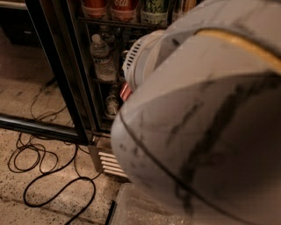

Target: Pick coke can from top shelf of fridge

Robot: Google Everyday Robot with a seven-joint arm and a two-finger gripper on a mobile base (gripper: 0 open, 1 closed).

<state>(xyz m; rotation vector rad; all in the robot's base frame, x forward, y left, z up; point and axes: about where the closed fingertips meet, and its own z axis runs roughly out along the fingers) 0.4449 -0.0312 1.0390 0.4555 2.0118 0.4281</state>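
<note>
Arm housing (pixel 206 132), white and marked with dark scuffs, fills the right and centre of the camera view and blocks most of the fridge (pixel 66 74) interior. The gripper lies somewhere behind this housing and is not visible; it is pressed together, but whether it is pinching anything cannot be told. The coke can (pixel 125 8) stands upright on the top shelf (pixel 105 20), a dark wire rack, at the upper edge of the view. Only its lower body shows: it is red with pale lettering, and its top is cropped off. It sits between an orange-brown container (pixel 94 6) on one side and a green-labelled container (pixel 154 8) on the other, close to both. On the rack below stands a clear water bottle (pixel 103 57). A small red sliver (pixel 126 92) shows at the edge of the housing and cannot be identified. The black door frame (pixel 48 66) stands open at the left. A ribbed metal base (pixel 109 160) runs under the cabinet, and a black cable (pixel 52 193) loops across the speckled floor (pixel 26 211).
</note>
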